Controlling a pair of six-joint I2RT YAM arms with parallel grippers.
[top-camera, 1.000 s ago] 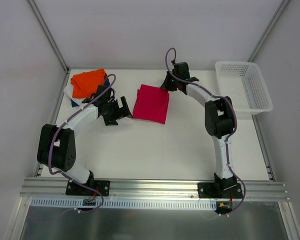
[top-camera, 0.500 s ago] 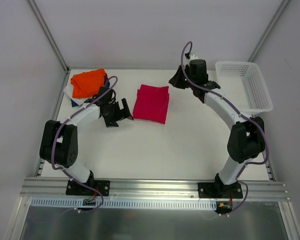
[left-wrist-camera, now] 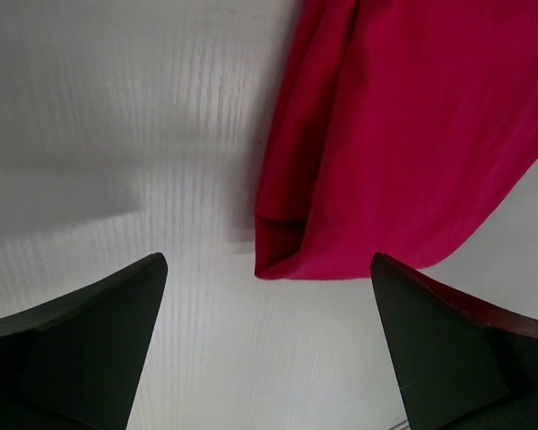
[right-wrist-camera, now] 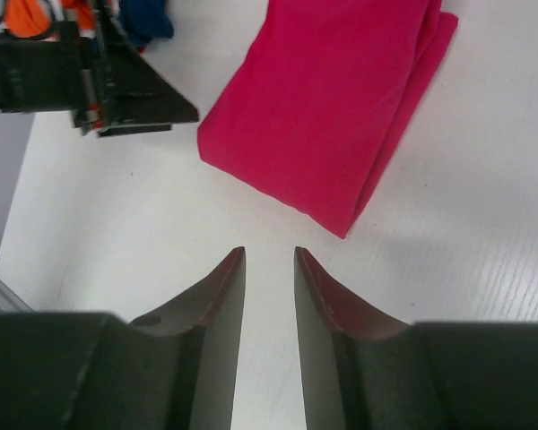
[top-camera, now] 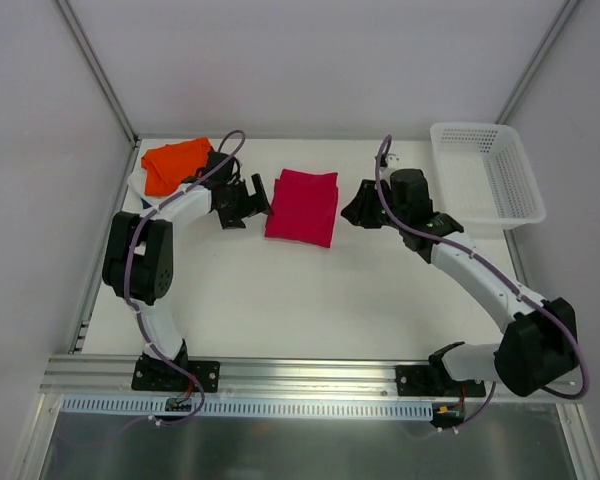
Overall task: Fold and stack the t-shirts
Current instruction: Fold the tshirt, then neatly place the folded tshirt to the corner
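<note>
Tabletop (top-camera: pixel 310 300), white between pale walls (top-camera: pixel 300 60), holds crimson t-shirt (top-camera: pixel 302 206).

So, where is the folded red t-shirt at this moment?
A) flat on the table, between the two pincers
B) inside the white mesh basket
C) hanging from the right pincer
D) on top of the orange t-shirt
A: the red t-shirt lies folded on the table, with the left pincer on one side and the right pincer on the other, neither one gripping it.
</note>
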